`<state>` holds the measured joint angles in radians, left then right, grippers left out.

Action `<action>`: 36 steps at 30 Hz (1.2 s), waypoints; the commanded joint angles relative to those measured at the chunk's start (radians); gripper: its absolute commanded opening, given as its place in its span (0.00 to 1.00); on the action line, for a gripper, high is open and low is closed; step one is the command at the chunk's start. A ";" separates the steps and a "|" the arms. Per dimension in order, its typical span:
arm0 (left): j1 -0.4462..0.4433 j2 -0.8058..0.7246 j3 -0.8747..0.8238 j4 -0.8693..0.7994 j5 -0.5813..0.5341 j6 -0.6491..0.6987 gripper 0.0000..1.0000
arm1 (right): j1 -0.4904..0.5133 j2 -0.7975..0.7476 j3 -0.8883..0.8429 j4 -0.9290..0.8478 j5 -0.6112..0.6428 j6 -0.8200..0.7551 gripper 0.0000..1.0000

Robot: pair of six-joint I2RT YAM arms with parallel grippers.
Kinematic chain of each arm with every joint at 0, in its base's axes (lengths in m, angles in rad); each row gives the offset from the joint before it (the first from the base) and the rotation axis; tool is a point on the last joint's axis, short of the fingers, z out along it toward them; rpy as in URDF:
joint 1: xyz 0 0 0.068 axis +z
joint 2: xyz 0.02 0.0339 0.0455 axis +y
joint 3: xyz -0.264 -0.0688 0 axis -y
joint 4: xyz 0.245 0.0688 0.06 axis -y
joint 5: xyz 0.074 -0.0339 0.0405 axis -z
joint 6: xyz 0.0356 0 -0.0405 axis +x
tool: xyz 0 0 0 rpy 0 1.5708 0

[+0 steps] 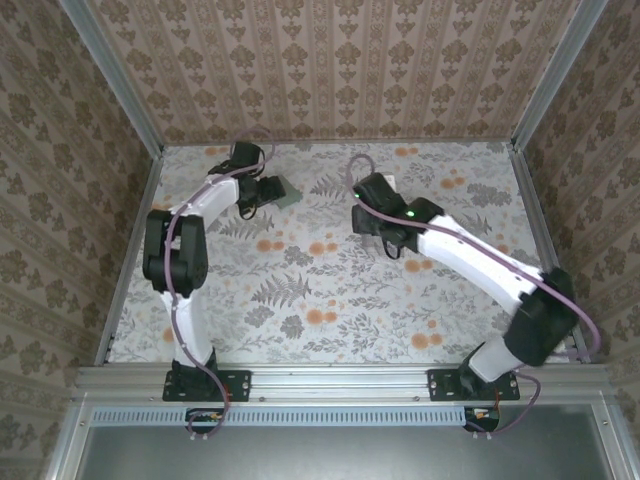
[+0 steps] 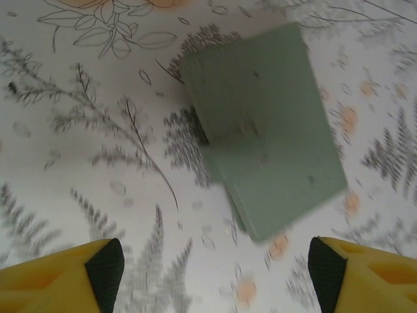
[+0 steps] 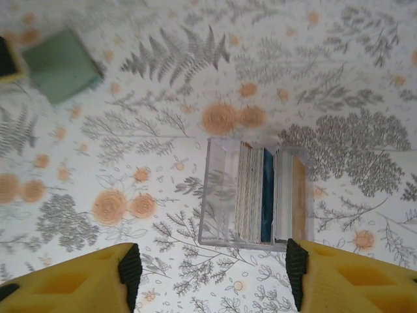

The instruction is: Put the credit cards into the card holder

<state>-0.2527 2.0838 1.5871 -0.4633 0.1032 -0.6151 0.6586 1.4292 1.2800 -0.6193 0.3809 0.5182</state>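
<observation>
The card holder [image 2: 267, 130] is a closed sage-green wallet lying flat on the flowered table, just ahead of my left gripper [image 2: 215, 274]. That gripper is open, with only table between its black pads. From above, the card holder [image 1: 286, 192] lies at the back left, beside the left gripper [image 1: 264, 192]. The credit cards [image 3: 251, 192] stand on edge in a clear plastic box [image 3: 218, 195]: a pale grey stack, a blue one and a tan one. My right gripper [image 3: 213, 274] hovers open just short of the box, touching nothing. The card holder [image 3: 62, 65] also lies far to its left.
The table [image 1: 330, 290] has a flowered cloth and is framed by metal rails, with patterned walls behind and at both sides. The clear box [image 1: 389, 182] sits at the back centre, under the right wrist. A yellow finger [image 3: 6, 59] of the left gripper peeks in beside the card holder.
</observation>
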 commanded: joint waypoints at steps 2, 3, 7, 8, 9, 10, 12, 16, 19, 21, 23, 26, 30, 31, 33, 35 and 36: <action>0.032 0.080 0.047 0.106 0.110 -0.052 0.77 | -0.004 -0.096 -0.122 0.012 -0.017 -0.024 0.65; 0.033 0.090 0.057 0.119 0.121 -0.057 0.76 | -0.003 -0.114 -0.136 0.011 -0.014 -0.016 0.65; 0.030 0.130 0.097 0.100 0.131 -0.083 0.74 | -0.004 -0.172 -0.186 0.034 -0.016 -0.002 0.65; 0.029 0.136 0.094 0.111 0.139 -0.090 0.73 | -0.004 -0.178 -0.184 0.025 -0.010 0.006 0.65; 0.028 0.143 0.087 0.127 0.152 -0.095 0.71 | -0.004 -0.183 -0.183 0.020 -0.007 0.013 0.65; 0.026 0.154 0.084 0.148 0.169 -0.097 0.68 | -0.004 -0.188 -0.188 0.025 -0.006 0.020 0.65; 0.024 0.183 0.093 0.165 0.194 -0.111 0.60 | -0.004 -0.191 -0.203 0.058 -0.019 0.019 0.65; 0.021 0.222 0.113 0.164 0.248 -0.140 0.47 | -0.004 -0.164 -0.161 0.036 -0.045 0.031 0.65; 0.011 0.208 0.096 0.162 0.228 -0.136 0.32 | -0.004 -0.162 -0.164 0.059 -0.067 0.024 0.65; 0.011 0.197 0.082 0.157 0.218 -0.134 0.19 | -0.004 -0.162 -0.155 0.053 -0.067 0.027 0.65; 0.013 0.188 0.077 0.156 0.217 -0.119 0.08 | -0.004 -0.164 -0.152 0.051 -0.068 0.037 0.65; 0.017 0.167 0.075 0.130 0.230 -0.101 0.00 | -0.004 -0.168 -0.166 0.077 -0.094 0.036 0.65; 0.001 0.044 0.006 0.102 0.247 -0.059 0.00 | -0.004 -0.167 -0.163 0.077 -0.127 0.016 0.66; -0.008 0.001 -0.019 0.088 0.247 -0.046 0.00 | -0.004 -0.171 -0.177 0.116 -0.162 -0.006 0.67; -0.025 -0.082 -0.071 0.055 0.262 -0.029 0.00 | -0.004 -0.171 -0.200 0.169 -0.242 -0.049 0.68; -0.045 -0.175 -0.136 0.022 0.285 -0.034 0.00 | -0.001 -0.165 -0.213 0.207 -0.304 -0.082 0.68; -0.055 -0.227 -0.185 0.024 0.305 -0.044 0.00 | 0.003 -0.161 -0.232 0.253 -0.353 -0.124 0.67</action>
<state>-0.2760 2.0102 1.4757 -0.3767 0.3489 -0.6872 0.6586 1.2633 1.0851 -0.4831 0.1757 0.4892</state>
